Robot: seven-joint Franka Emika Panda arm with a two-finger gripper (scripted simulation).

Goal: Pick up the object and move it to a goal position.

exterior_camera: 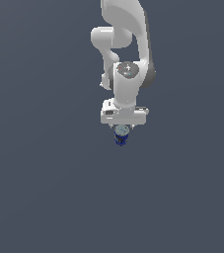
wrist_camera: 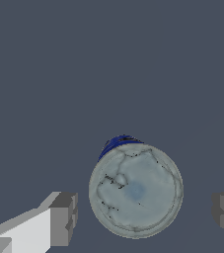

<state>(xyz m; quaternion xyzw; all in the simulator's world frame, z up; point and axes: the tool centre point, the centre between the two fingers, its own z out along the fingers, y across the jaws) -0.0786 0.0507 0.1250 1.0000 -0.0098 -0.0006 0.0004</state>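
Approach is the step in hand: the white end effector (wrist_camera: 140, 212) hangs open above the small dark blue can with a pale marbled top (wrist_camera: 135, 190), which stands between its 2 grey fingers (wrist_camera: 64, 217), untouched. Next, I judge, it should descend and close.

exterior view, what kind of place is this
Likely a bare simulator scene, not a real room: a flat, featureless grey ground, a smooth white arm and one small blue can under the gripper.

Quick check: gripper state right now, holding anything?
Gripper: open, holding nothing; jaws stand on either side of the can, with gaps showing.
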